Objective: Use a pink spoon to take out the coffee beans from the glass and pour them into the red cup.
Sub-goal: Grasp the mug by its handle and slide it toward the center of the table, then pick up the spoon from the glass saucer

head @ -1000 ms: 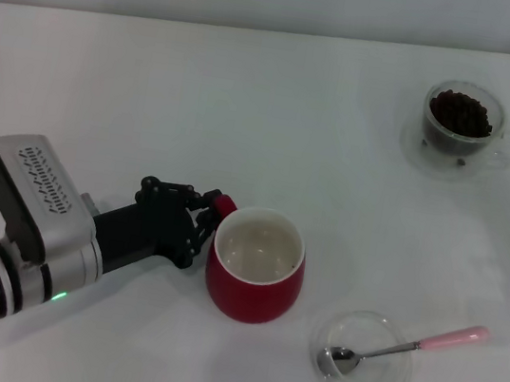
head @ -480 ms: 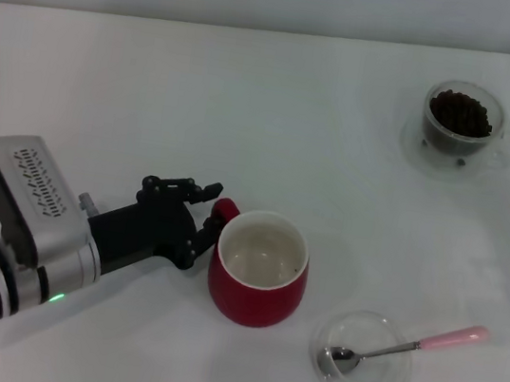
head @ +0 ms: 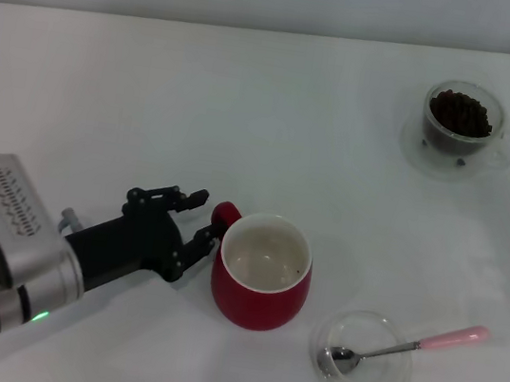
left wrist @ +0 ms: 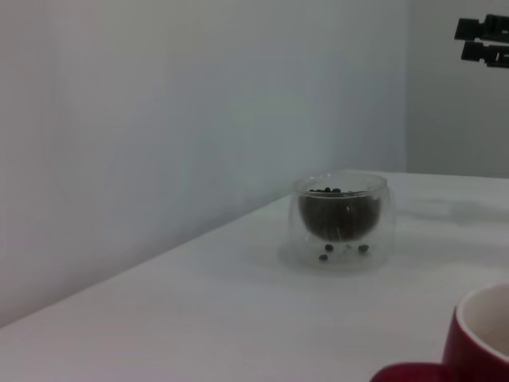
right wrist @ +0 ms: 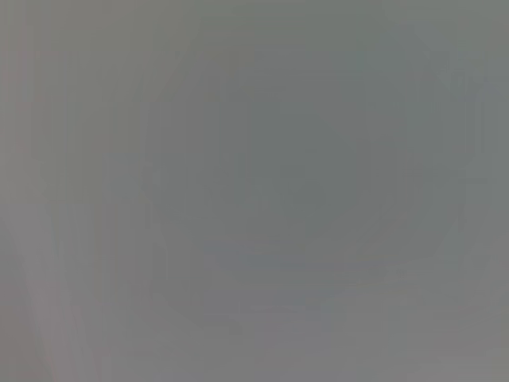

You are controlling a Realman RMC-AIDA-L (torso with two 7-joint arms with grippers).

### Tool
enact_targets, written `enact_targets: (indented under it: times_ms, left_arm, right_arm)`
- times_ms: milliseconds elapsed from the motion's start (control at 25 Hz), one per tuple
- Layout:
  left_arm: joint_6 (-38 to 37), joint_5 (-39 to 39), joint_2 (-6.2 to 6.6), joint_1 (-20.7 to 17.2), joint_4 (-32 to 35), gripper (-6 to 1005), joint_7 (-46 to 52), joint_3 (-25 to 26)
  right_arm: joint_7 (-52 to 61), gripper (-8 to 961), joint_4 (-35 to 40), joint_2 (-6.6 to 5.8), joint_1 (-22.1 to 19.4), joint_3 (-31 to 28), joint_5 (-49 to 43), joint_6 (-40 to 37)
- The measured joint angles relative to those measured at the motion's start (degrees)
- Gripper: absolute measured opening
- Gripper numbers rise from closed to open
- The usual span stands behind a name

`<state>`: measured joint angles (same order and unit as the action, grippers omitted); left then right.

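Now the left gripper (head: 195,220), released, flanks the cup (head: 261,271) handle; a careless nudge could tip it.

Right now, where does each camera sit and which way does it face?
Head: looks down at the table; shows the left end effector open by the red cup.
Left wrist: low, beside the red cup, facing the glass; none of its own fingers visible.
Right wrist: blank grey.
Head and left wrist share cup and glass.
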<state>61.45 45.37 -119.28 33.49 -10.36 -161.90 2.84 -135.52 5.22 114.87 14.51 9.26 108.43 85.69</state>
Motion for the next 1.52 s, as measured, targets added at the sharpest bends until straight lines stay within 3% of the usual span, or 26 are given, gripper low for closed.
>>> enact_targets:
  times_ms: [560,760,1080,1520]
  left_arm:
    - [11.7,0.4,0.02,-9.0,3.6,408,-0.1,0.0]
    - [17.6,5.9,0.11,-13.3,6.8,409,-0.1,0.1]
    - [24.5,15.9,0.10,-17.3,10.0,406,-0.1,0.1]
    - [25.8,28.4,0.14,-19.0,9.9,406,0.7,0.1]
  right_arm:
    - [0.0,809,0.1,-0.01,-0.4,0.8,-0.6,-0.9]
    - [1.2,808,0.6,-0.12,-1.7,2.1,-1.4,-1.9]
    - [8.6,802,1.5,-0.27,-6.7,3.9,-4.4,-1.4]
    - [23.9,793,2.9,-0.10,-15.0,5.8,-11.1,2.6]
